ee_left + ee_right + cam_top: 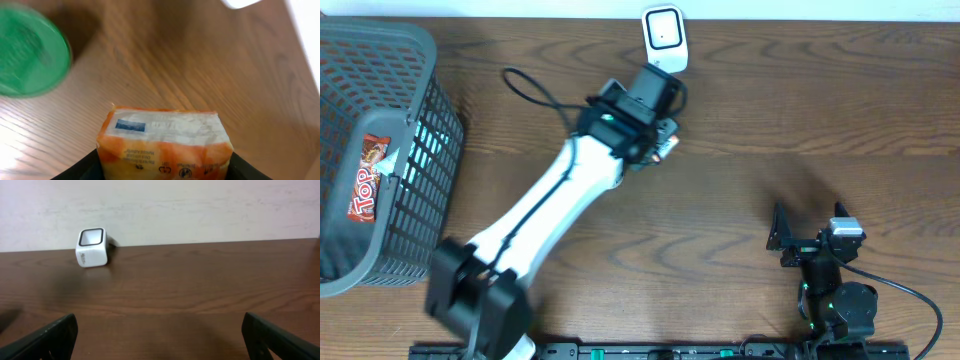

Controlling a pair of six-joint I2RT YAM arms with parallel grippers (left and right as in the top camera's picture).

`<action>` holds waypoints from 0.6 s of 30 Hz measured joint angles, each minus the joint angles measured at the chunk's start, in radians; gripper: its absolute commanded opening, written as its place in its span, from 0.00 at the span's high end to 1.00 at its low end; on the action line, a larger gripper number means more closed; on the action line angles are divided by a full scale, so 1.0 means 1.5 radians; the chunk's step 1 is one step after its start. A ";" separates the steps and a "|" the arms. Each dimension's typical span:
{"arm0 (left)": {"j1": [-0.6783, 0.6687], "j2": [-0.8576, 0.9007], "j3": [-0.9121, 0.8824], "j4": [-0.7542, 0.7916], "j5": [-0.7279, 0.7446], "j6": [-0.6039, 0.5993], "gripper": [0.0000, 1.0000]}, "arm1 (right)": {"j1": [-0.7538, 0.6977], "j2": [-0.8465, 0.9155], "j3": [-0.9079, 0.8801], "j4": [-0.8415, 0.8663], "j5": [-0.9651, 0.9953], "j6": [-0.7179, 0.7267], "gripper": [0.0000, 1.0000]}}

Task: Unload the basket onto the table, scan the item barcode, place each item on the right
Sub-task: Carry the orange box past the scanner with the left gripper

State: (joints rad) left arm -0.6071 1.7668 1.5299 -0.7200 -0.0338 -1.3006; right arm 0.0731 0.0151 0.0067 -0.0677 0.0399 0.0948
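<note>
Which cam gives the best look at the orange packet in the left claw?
Left wrist: the orange packet fills the lower frame, close up, with its printing visible. Overhead catches only a small sliver of it, mostly hidden. Right wrist doesn't show it at all.

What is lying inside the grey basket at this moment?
A red snack bar with white lettering lies inside the grey basket. Anything beneath the bar or close against the mesh walls is covered and cannot be seen.

Red wrapper (365, 180) reads "Top" — print on orange packet (165, 145) too blurred.
</note>
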 measured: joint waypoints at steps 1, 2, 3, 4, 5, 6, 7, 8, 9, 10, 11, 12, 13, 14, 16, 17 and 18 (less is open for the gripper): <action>-0.007 0.016 0.000 0.007 -0.003 -0.030 0.43 | 0.000 0.000 0.000 0.000 0.000 0.000 0.01; -0.015 0.033 0.000 0.019 -0.007 -0.063 0.43 | 0.000 0.000 0.000 0.000 0.000 0.000 0.01; -0.022 0.048 0.000 0.031 -0.011 -0.092 0.43 | 0.000 0.000 0.000 0.000 0.000 0.000 0.01; -0.028 0.062 0.000 0.040 -0.014 -0.117 0.43 | 0.000 0.000 0.000 0.000 0.000 0.000 0.01; -0.034 0.075 0.000 0.050 -0.016 -0.142 0.43 | 0.000 0.000 0.000 0.000 0.000 0.000 0.01; -0.041 0.089 0.000 0.065 -0.017 -0.171 0.43 | 0.000 0.000 0.000 0.000 0.000 0.000 0.01; -0.048 0.101 0.000 0.077 -0.018 -0.197 0.43 | 0.000 0.000 0.000 0.000 0.000 0.000 0.01; -0.053 0.113 0.000 0.085 -0.018 -0.221 0.43 | 0.000 0.000 0.000 0.000 0.000 0.000 0.01; -0.058 0.125 0.000 0.089 -0.018 -0.248 0.43 | 0.000 0.000 0.000 0.000 0.000 0.000 0.01; -0.063 0.135 0.000 0.090 -0.019 -0.271 0.43 | 0.000 0.000 0.000 0.000 0.000 0.000 0.01; -0.066 0.146 0.000 0.091 -0.019 -0.294 0.42 | 0.000 0.000 0.000 0.000 0.000 0.000 0.01; -0.069 0.157 0.000 0.092 -0.019 -0.311 0.42 | 0.000 0.000 0.000 0.000 0.000 0.000 0.01; -0.071 0.168 0.000 0.092 -0.019 -0.329 0.42 | 0.000 0.000 0.000 0.000 0.000 0.000 0.01; -0.071 0.178 0.000 0.092 -0.019 -0.343 0.42 | 0.000 0.000 0.000 0.000 0.000 0.000 0.01; -0.071 0.199 0.000 0.092 -0.016 -0.367 0.42 | 0.000 0.000 0.000 0.000 0.000 0.000 0.01; -0.071 0.208 0.000 0.092 -0.013 -0.377 0.42 | 0.000 0.000 0.000 0.000 0.000 0.000 0.01; -0.071 0.216 0.000 0.092 -0.009 -0.386 0.42 | 0.000 0.000 0.000 0.000 0.000 0.000 0.01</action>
State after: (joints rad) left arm -0.7139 2.0903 1.5299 -0.5823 -0.0471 -1.8801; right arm 0.0731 0.0151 0.0067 -0.0677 0.0399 0.0948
